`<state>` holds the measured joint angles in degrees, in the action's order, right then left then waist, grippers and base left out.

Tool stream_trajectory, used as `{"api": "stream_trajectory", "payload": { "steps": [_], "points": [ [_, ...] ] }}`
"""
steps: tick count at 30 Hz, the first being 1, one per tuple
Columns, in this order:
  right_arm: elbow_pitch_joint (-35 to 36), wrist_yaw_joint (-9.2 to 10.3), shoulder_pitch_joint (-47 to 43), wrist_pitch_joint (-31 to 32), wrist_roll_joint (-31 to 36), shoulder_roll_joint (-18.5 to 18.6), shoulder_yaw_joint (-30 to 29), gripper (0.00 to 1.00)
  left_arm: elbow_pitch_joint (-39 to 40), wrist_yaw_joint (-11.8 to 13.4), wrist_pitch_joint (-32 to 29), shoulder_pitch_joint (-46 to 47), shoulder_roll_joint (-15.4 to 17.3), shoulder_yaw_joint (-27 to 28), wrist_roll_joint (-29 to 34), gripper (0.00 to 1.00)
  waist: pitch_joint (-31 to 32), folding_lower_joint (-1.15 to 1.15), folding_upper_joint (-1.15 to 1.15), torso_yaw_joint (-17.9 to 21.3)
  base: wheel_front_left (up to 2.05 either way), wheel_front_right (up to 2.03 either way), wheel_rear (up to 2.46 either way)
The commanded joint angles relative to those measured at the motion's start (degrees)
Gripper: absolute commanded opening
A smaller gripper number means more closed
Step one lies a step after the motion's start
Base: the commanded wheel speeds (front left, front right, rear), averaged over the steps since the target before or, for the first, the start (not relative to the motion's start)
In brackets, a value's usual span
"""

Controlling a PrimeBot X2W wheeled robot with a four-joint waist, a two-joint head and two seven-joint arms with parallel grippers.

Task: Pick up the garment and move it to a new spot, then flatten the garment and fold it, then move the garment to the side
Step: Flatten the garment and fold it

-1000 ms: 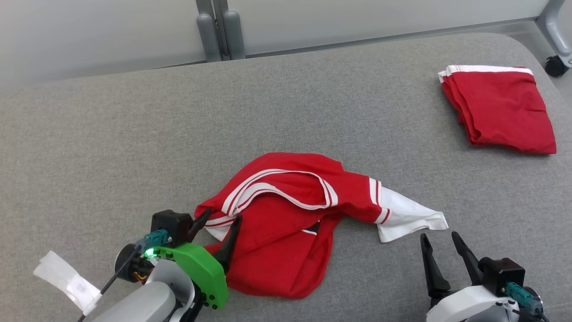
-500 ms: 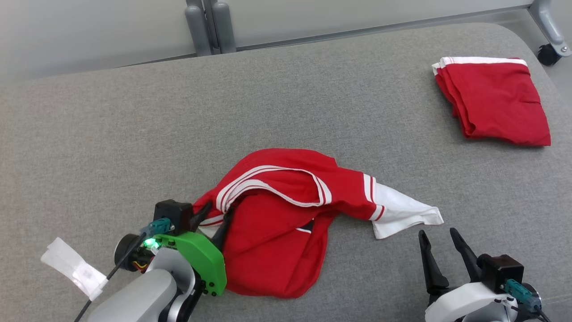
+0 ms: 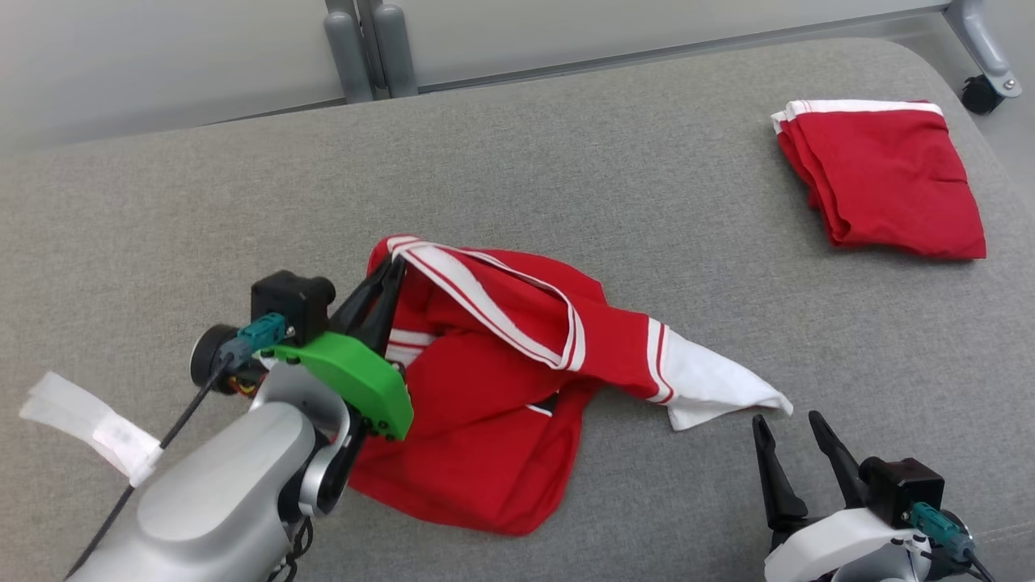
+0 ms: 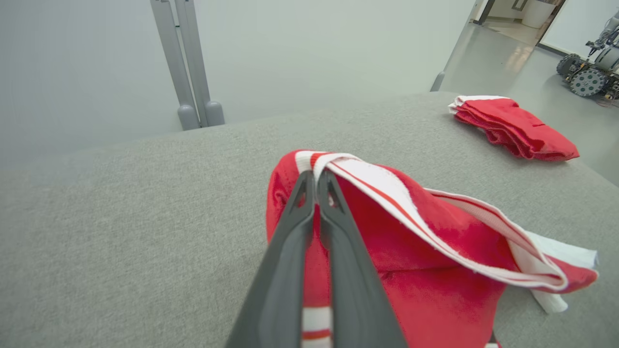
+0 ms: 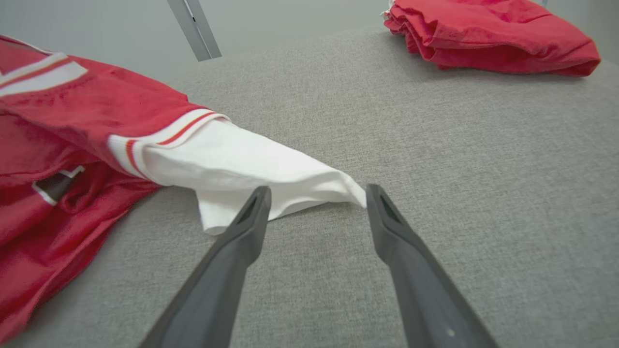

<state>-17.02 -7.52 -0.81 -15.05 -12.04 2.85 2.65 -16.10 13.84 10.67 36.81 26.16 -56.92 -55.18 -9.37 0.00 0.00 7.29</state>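
The garment (image 3: 501, 380) is a red shirt with white stripes and a white sleeve end, lying crumpled on the grey table (image 3: 566, 162). My left gripper (image 3: 392, 271) is shut on its striped edge and holds that part raised off the surface; in the left wrist view the closed fingers (image 4: 314, 181) pinch the garment (image 4: 411, 251) at the white band. My right gripper (image 3: 783, 420) stands open at the lower right, just short of the white sleeve tip. In the right wrist view the garment's (image 5: 232, 164) white sleeve end lies just ahead of the open gripper (image 5: 316, 193).
A second red garment (image 3: 881, 178) lies folded at the table's far right, also seen as a folded red garment (image 4: 512, 128) and a folded red garment (image 5: 483, 34). Grey posts (image 3: 368, 48) stand behind the table. A white tag (image 3: 89, 424) hangs from my left arm's cable.
My left gripper has shut on the garment's striped edge and lifted it up and away from me. The right gripper has stayed open in place. The camera has shifted slightly.
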Motion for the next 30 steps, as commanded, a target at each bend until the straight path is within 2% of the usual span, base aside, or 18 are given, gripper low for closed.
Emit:
{"api": "stream_trajectory", "payload": {
  "steps": [1,6,12,16,20,21,22,23,24,25,30],
  "points": [
    [-0.2,0.06,0.6,-0.2,-0.5,0.1,0.1,1.0,1.6,0.9,-0.1,1.8,0.7,0.8,0.8,0.0,0.1,0.0,0.0,0.5,0.0,0.0,0.0],
    [-0.5,0.06,0.8,-0.2,-1.2,0.1,1.0,1.0,6.7,3.2,-3.8,7.3,2.4,1.3,2.8,0.0,-0.2,0.0,0.0,2.3,0.0,0.0,0.0],
    [-0.8,0.06,1.9,-0.2,-2.7,0.1,2.1,1.0,6.2,5.5,-7.6,14.8,3.0,2.8,4.4,0.0,-1.6,0.0,0.0,6.1,0.0,0.0,0.0],
    [-1.3,0.06,2.5,-0.2,-3.5,0.1,3.0,1.0,0.6,3.5,-8.8,18.5,0.6,1.9,5.0,0.0,-2.9,0.0,0.0,8.7,0.0,0.0,0.0],
    [-1.9,0.06,2.4,-0.2,-4.3,0.1,3.7,1.0,-6.3,1.6,-8.9,20.3,-4.9,1.0,3.6,0.0,-3.4,0.0,0.0,11.2,0.0,0.0,0.0],
    [-2.0,0.06,2.5,-0.2,-4.5,0.1,4.0,1.0,-8.1,1.4,-8.5,20.6,-6.3,1.1,3.3,0.07,-3.5,0.0,0.0,11.6,0.0,0.0,0.0],
    [-2.0,0.06,2.6,-0.2,-4.7,0.1,4.3,1.0,-10.1,1.2,-7.9,21.0,-7.8,1.0,3.2,0.35,-3.7,0.0,0.0,12.3,0.0,0.0,0.0],
    [-2.1,0.06,2.6,-0.2,-5.0,0.1,4.4,1.0,-11.7,0.6,-7.5,21.0,-9.4,1.1,2.8,0.49,-3.8,0.0,0.0,12.7,0.0,0.0,0.0],
    [-2.1,0.06,2.8,-0.2,-5.3,0.1,4.5,1.0,-13.7,0.0,-6.9,21.0,-11.3,1.1,2.4,0.85,-3.9,0.0,0.0,13.2,0.0,0.0,0.0],
    [-2.1,0.06,2.8,-0.2,-5.5,0.1,4.6,1.0,-15.4,-0.7,-6.7,21.2,-12.6,0.7,2.4,1.0,-4.0,0.0,0.0,13.4,0.0,0.0,0.0],
    [-2.3,0.06,2.7,-0.2,-6.8,0.1,4.6,1.0,-22.0,-4.5,-5.1,22.4,-17.0,-0.2,1.9,1.0,-3.9,0.0,0.0,14.6,0.0,0.0,0.0]
  ]
}}
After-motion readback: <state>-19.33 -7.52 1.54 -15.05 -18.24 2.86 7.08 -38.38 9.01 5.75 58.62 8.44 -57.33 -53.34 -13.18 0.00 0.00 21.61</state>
